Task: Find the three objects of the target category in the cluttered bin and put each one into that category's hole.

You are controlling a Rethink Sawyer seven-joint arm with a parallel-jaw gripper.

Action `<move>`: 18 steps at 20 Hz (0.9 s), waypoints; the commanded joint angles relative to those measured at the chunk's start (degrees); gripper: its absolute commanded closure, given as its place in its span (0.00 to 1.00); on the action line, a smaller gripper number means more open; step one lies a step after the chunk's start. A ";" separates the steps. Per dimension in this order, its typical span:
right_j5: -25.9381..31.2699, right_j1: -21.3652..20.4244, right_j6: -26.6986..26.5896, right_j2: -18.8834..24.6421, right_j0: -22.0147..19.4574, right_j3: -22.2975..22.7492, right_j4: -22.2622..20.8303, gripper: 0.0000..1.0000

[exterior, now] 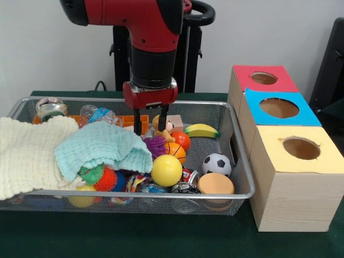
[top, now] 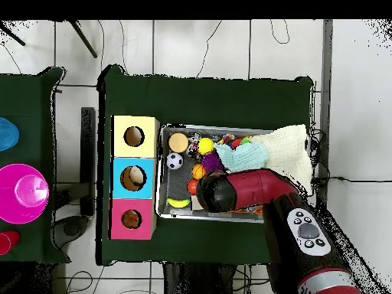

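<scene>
The silver wire-mesh bin [exterior: 240, 161] sits on the green table, full of toys. My gripper [exterior: 149, 124] hangs over the bin's back middle, open and empty, with its fingers [exterior: 138, 122] just above a purple spiky ball [exterior: 156, 146] and a small yellow toy. In the overhead view the arm [top: 245, 190] hides the gripper above the bin [top: 162, 172]. The red-faced hole [exterior: 263, 78] is in the farthest wooden box, also seen from overhead [top: 131, 220]. A yellow ball [exterior: 166, 170], soccer ball [exterior: 216, 164], orange basketball [exterior: 175, 152] and banana [exterior: 201, 130] lie in the bin.
A blue-faced hole [exterior: 279, 108] and a yellow-faced hole [exterior: 301, 148] are in the nearer boxes. A cream cloth [exterior: 27, 156] and a mint cloth [exterior: 102, 148] cover the bin's left half. A tan disc [exterior: 215, 184] lies at the bin's front. A magenta dish [top: 23, 193] stands on a side table.
</scene>
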 commanded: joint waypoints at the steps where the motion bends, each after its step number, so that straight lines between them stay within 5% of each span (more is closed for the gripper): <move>1: -2.50 0.82 6.01 -1.03 1.12 4.44 -1.11 0.00; 18: -4.65 0.00 8.90 -3.13 4.06 6.97 0.30 0.00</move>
